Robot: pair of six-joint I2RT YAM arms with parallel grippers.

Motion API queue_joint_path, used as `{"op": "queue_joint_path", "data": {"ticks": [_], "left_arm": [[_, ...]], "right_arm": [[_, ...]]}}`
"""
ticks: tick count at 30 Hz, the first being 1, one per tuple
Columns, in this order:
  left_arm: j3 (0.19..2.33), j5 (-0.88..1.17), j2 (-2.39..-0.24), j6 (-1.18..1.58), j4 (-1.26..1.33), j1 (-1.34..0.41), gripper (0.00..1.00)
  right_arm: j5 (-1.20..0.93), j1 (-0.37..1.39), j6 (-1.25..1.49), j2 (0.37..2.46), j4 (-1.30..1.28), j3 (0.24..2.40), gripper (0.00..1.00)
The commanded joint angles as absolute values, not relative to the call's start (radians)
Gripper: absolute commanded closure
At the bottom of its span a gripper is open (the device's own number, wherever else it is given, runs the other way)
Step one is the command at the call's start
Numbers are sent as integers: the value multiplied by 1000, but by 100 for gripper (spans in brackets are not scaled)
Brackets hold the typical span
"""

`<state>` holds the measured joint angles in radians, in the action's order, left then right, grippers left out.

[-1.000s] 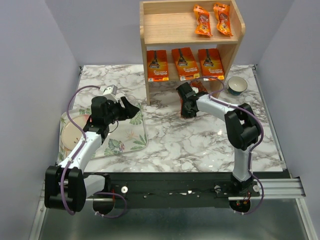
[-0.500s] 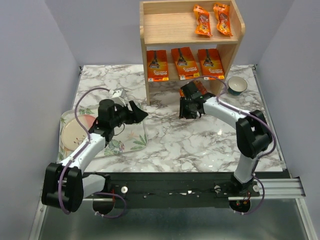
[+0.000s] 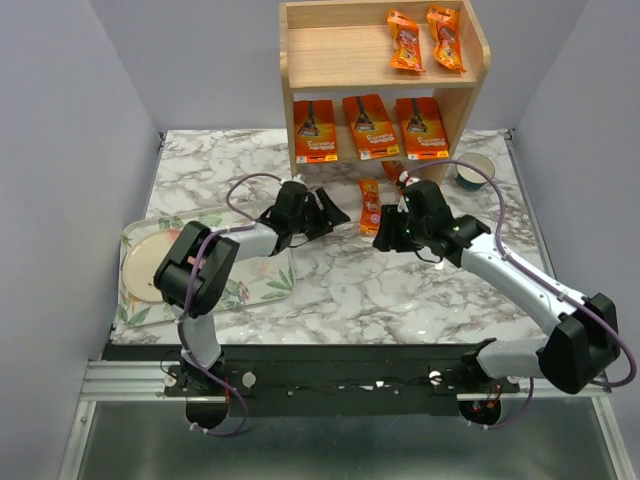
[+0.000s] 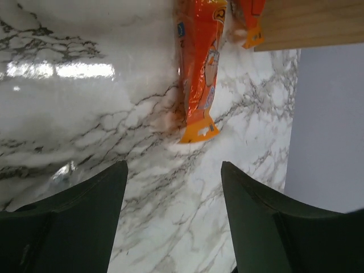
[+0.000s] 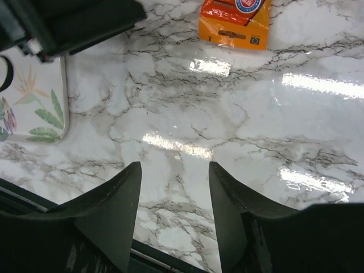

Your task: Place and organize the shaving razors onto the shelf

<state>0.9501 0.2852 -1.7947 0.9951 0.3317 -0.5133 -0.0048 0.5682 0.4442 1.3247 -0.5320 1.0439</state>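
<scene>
The wooden shelf (image 3: 470,75) stands at the back. It carries two narrow orange razor packs (image 3: 405,40) on top and three wide orange cards (image 3: 370,127) on the lower tier. One narrow razor pack (image 3: 369,205) (image 4: 199,68) lies flat on the marble in front of the shelf, its end showing in the right wrist view (image 5: 236,20). Another orange pack end (image 4: 250,23) lies by the shelf foot (image 4: 307,23). My left gripper (image 3: 335,212) (image 4: 173,170) is open, just left of the loose pack. My right gripper (image 3: 385,235) (image 5: 173,168) is open and empty, just right of it.
A leaf-print tray (image 3: 255,285) (image 5: 34,96) with a pink plate (image 3: 145,265) sits at the left front. A small bowl (image 3: 475,170) stands right of the shelf. The left gripper's dark body (image 5: 74,23) shows in the right wrist view.
The right gripper opened, left the narrow pack on the marble and rose. The left arm swung right from the tray to beside the pack.
</scene>
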Motion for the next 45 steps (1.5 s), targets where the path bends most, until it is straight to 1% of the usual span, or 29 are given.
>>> {"op": "queue_joint_path", "data": {"ticks": [1,6,15,18,19,21,22,23,26,27,28,29,31,32,33,34,37,39,42,45], "left_arm": [[1094,163,-1911,1095,350,-548,23],[1169,155,-1999,1108,357,-589,23],[1212,153,-2103,1121,362,-650,31],[1212,152,-2117,1129,357,-664,39],[1209,150,-2115,1134,356,-664,46],[1189,156,-2106,1129,364,-663,51],[1177,161,-2091,1123,368,-661,55],[1151,179,-2083,1109,379,-657,58],[1080,250,-2042,1106,437,-644,59],[1063,290,-2030,1088,448,-635,61],[1046,304,-2017,1075,457,-634,69],[1008,310,-1988,1066,472,-632,71],[970,302,-1951,1058,482,-624,70],[941,295,-1945,1061,500,-621,66],[930,290,-1942,1063,517,-620,60],[925,285,-1942,1058,532,-617,51],[952,302,-1983,1069,583,-614,43],[1014,317,-2035,1074,606,-614,42],[1113,310,-2100,1075,577,-620,44],[1183,305,-2138,1074,552,-626,51]], "right_arm": [[-9,572,405,1235,-515,982,39],[-11,565,399,1169,-517,931,38],[-8,517,407,1115,-515,877,37],[-12,496,413,1115,-517,873,37],[-14,492,413,1115,-515,871,37],[-17,488,411,1118,-514,874,37],[-20,486,410,1120,-512,874,37],[-31,486,403,1120,-509,876,37],[-52,486,399,1126,-503,887,37],[-61,486,388,1127,-500,894,37],[-67,486,385,1131,-500,900,37],[-71,485,382,1132,-502,905,37],[-69,486,376,1137,-496,914,37],[-71,486,374,1135,-486,914,37],[-69,486,371,1137,-482,913,37],[-71,486,370,1137,-480,910,37],[-69,486,367,1131,-474,900,37],[-66,486,359,1123,-477,890,37],[-58,485,353,1108,-479,871,37],[-52,479,350,1094,-477,861,37]]}}
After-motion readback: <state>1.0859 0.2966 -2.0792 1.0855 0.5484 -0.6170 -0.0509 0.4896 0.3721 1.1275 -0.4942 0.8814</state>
